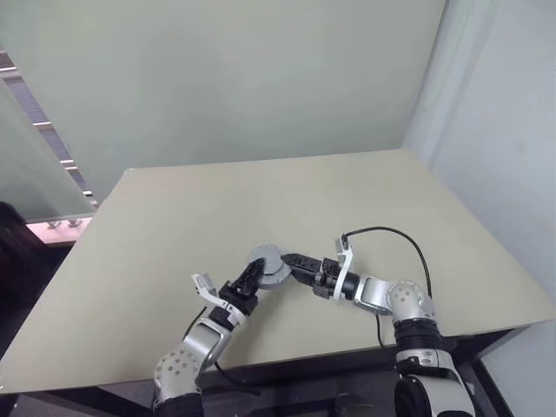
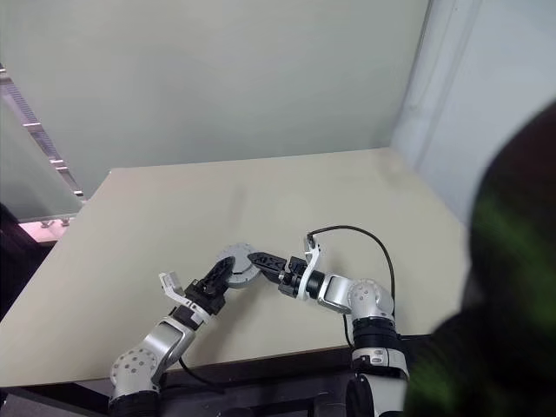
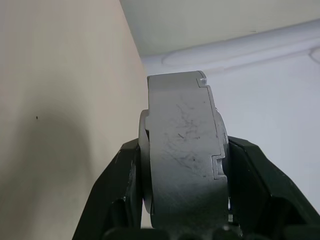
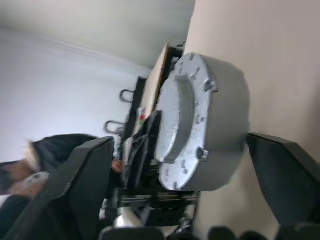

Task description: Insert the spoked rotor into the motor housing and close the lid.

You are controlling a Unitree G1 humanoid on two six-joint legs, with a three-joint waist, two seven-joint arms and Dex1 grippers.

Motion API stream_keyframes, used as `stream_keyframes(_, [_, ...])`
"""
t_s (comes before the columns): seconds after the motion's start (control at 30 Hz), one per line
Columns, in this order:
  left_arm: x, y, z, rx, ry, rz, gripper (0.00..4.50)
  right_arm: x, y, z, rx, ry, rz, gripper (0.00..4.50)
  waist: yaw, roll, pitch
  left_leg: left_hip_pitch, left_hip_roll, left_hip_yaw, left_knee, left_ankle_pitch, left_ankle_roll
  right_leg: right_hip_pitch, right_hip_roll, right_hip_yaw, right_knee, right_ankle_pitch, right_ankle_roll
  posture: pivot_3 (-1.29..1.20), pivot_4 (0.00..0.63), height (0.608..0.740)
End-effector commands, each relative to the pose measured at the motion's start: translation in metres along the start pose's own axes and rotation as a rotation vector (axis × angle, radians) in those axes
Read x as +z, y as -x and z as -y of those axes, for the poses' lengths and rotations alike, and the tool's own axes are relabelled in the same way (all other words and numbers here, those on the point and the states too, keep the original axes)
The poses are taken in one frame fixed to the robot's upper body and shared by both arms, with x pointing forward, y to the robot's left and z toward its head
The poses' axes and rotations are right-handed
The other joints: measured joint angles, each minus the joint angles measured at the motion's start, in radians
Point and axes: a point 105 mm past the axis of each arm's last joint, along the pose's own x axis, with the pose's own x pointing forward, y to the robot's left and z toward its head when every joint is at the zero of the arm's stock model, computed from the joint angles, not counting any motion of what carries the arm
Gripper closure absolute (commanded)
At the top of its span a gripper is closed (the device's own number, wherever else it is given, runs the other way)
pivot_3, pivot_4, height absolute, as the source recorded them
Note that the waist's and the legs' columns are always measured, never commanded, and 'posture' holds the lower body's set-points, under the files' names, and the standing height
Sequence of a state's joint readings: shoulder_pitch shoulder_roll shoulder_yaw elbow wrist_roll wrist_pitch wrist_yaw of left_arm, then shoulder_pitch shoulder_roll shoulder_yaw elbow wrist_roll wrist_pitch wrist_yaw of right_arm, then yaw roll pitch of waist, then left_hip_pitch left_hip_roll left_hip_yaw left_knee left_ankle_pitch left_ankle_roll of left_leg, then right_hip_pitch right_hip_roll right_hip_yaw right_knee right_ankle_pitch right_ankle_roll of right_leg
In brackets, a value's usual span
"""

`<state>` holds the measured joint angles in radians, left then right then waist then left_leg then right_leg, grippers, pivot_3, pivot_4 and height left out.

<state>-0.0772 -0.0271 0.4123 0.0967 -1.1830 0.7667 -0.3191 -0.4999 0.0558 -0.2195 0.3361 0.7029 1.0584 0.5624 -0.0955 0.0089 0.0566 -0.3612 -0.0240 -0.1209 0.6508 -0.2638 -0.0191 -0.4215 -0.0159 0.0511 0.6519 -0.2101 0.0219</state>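
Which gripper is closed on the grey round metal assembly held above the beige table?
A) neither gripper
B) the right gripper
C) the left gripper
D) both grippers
C. The left gripper has its black fingers pressed on both sides of the grey round metal assembly, while the right gripper has its fingers spread wide, apart from the assembly's sides.

Head pair overhead; wrist cameras close on housing (image 3: 185, 160).
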Motion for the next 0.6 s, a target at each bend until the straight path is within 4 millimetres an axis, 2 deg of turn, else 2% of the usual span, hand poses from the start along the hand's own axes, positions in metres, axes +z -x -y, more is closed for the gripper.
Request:
stream_keyframes(0.03, [0.025, -0.003, 0.01, 0.003, -0.112, 0.116, 2.49, 0.013, 0.001, -0.01, -0.01, 0.258, 0.049, 0.0, -0.001, 0.0, 0.0, 0.0, 0.0, 0.0, 0.0, 0.0, 0.0, 0.0, 0.0, 0.0, 0.0, 0.0, 0.0, 0.0, 0.0, 0.74])
stream_keyframes(0.1, [0.036, -0.003, 0.006, 0.056, -0.186, 0.171, 2.5, 0.01, 0.001, -0.011, -0.021, 0.41, 0.034, 0.0, -0.001, 0.0, 0.0, 0.0, 0.0, 0.001, 0.0, 0.0, 0.0, 0.0, 0.0, 0.001, 0.0, 0.0, 0.0, 0.0, 0.0, 0.74])
stream_keyframes(0.2, [0.063, 0.0, -0.002, 0.18, -0.447, 0.241, 2.5, 0.0, 0.001, -0.018, 0.006, 0.693, 0.019, 0.0, -0.002, -0.001, 0.0, 0.001, 0.0, 0.001, -0.001, 0.0, 0.0, 0.0, 0.0, 0.001, 0.0, 0.0, 0.0, 0.0, 0.0, 0.74])
stream_keyframes(0.33, [0.089, 0.005, 0.001, 0.254, -0.71, 0.295, 2.5, -0.016, 0.0, -0.02, 0.04, 0.923, -0.035, 0.0, 0.0, -0.003, 0.001, 0.001, 0.002, 0.001, -0.003, 0.0, -0.001, -0.001, 0.001, 0.0, 0.0, 0.0, 0.0, 0.0, 0.0, 0.74])
stream_keyframes(0.43, [0.104, 0.007, 0.002, 0.291, -0.88, 0.308, 2.5, -0.024, 0.0, -0.018, 0.046, 1.036, -0.067, 0.0, 0.015, -0.007, 0.001, 0.001, 0.0, 0.0, -0.001, 0.0, -0.001, 0.0, 0.001, 0.001, 0.0, 0.0, 0.0, 0.0, 0.0, 0.74])
stream_keyframes(0.6, [0.11, 0.006, 0.005, 0.281, -0.98, 0.288, 2.5, -0.03, 0.0, -0.016, 0.052, 1.107, -0.07, 0.0, 0.029, -0.013, 0.001, 0.001, -0.001, 0.0, 0.0, 0.0, -0.001, 0.001, -0.001, 0.001, -0.001, 0.0, 0.0, 0.0, 0.0, 0.74])
